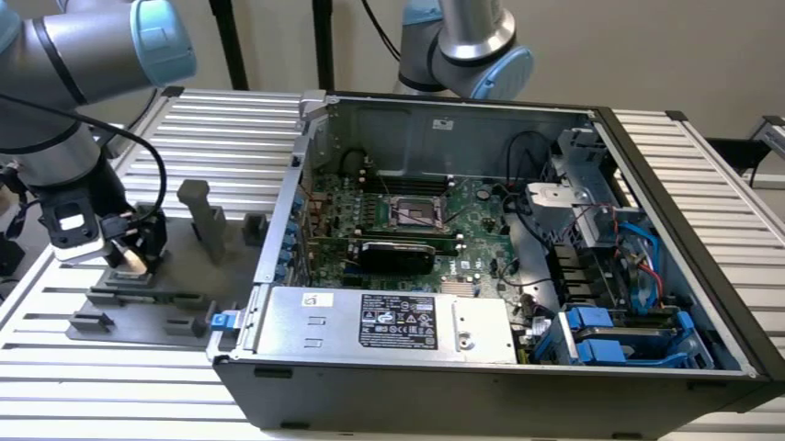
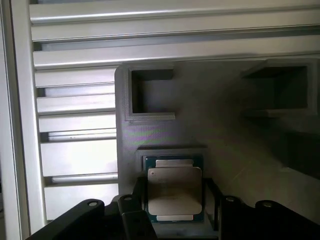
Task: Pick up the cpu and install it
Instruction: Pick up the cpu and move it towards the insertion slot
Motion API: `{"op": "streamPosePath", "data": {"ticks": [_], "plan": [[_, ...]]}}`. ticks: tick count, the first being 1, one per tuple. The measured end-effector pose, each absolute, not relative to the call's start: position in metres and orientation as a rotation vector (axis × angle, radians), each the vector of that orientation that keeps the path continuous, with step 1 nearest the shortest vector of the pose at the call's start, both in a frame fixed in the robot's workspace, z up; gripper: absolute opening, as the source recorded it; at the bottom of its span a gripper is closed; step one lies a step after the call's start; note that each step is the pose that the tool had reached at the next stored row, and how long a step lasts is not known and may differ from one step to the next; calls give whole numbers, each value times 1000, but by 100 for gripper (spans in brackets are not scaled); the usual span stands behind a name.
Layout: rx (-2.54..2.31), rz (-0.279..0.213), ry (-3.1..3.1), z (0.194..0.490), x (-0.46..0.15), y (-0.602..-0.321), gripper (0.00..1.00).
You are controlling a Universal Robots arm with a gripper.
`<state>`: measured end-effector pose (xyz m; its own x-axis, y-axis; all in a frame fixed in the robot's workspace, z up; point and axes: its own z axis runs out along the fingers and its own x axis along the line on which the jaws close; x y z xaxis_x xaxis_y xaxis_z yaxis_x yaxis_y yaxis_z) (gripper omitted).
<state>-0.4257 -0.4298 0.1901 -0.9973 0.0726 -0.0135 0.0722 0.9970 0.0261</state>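
While 1 arm (image 1: 59,138) reaches down at the exterior view's left, its gripper (image 1: 129,259) hangs low over a grey fixture plate (image 1: 153,308) on the slatted table (image 1: 227,129).

Item: cpu (image 2: 175,192), 1 unit, pale silver-grey top with a green rim, at a square pocket of that plate, between the gripper's fingers. Grip state: cannot be told, whether clasped or free.

Item: computer case (image 1: 491,390), 1 unit, open side up, just beside the plate on the exterior view's right. The motherboard (image 1: 472,207) lies inside, and its silver socket frame (image 1: 417,216) is well apart from the cpu.
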Motion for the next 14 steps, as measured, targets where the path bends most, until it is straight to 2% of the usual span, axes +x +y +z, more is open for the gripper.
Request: {"op": "streamPosePath", "data": {"ticks": [14], "plan": [[113,40,3126,252,-425,-430,55]]}}
